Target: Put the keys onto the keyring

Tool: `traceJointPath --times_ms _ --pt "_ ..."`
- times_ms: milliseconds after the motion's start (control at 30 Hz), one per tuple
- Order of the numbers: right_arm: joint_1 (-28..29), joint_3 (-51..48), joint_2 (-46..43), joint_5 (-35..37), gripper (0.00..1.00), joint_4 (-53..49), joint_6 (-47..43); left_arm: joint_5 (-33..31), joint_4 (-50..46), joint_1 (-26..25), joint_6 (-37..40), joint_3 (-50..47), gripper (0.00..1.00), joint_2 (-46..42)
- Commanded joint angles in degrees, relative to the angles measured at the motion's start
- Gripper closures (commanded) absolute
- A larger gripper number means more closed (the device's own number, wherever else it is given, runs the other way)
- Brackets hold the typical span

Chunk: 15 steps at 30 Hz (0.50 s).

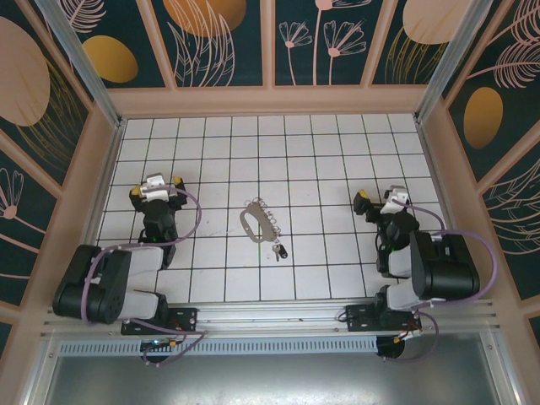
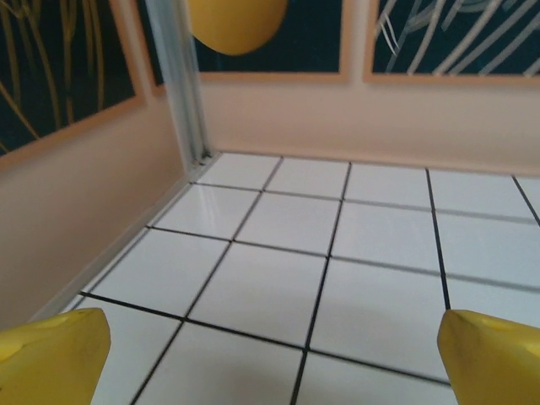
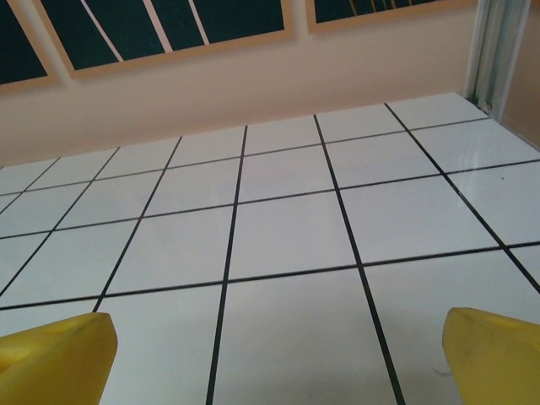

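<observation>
— Yellow fingertips (image 2: 51, 354) are sitting closest in the left wrist view, blunt and matte, one at each bottom corner. The left gripper (image 2: 270, 363) is standing wide with nothing between them.

— On the right wrist it is looking much alike. The right gripper (image 3: 274, 359) is gaping wide and holding nothing, and its yellow pads (image 3: 498, 354) are framing glossy white tiles (image 3: 287, 228) with thin dark grout.

— From above, the keyring (image 1: 251, 221) is lying flat on those tiles mid-table, between the two arms and well apart from both. It is showing as a brownish-grey oval loop with a short beaded metal chain (image 1: 265, 211) running along its right side.

— And the keys (image 1: 279, 250)?

— They are lying just below the loop, tiny and thin, greyish metal with dark heads. Whether they are touching it, I cannot tell.

— The left wrist view is giving a grooved aluminium post (image 2: 179, 76) in the corner and a smooth peach wall (image 2: 67, 211). The overhead view is giving the bulky black arm housings (image 1: 89, 291).
</observation>
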Motion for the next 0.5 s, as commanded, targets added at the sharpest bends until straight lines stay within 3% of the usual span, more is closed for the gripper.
traceJointPath --times_ms 0,67,133,200,267,467 --pt "-0.74 0.85 5.71 0.54 0.01 12.25 0.8 4.81 10.32 1.85 1.53 -1.35 0.01 3.88" --pt "-1.09 1.89 4.1 0.05 0.01 7.48 0.69 7.12 7.3 3.39 0.21 -0.31 0.01 3.57" --pt "-0.46 2.77 5.13 1.72 0.01 8.0 0.7 9.61 9.14 5.33 -1.59 -0.76 0.01 4.88" --pt "0.89 5.43 4.86 6.66 0.01 2.3 0.61 12.7 13.88 8.0 -3.7 -1.17 0.01 8.54" --pt "1.73 7.02 4.62 8.07 0.01 -1.42 -0.05 13.6 9.42 8.46 -3.94 -0.44 0.01 6.83" --pt "3.53 5.81 4.64 8.01 0.01 1.22 -2.19 13.56 10.63 8.42 -3.87 -0.77 0.01 7.34"
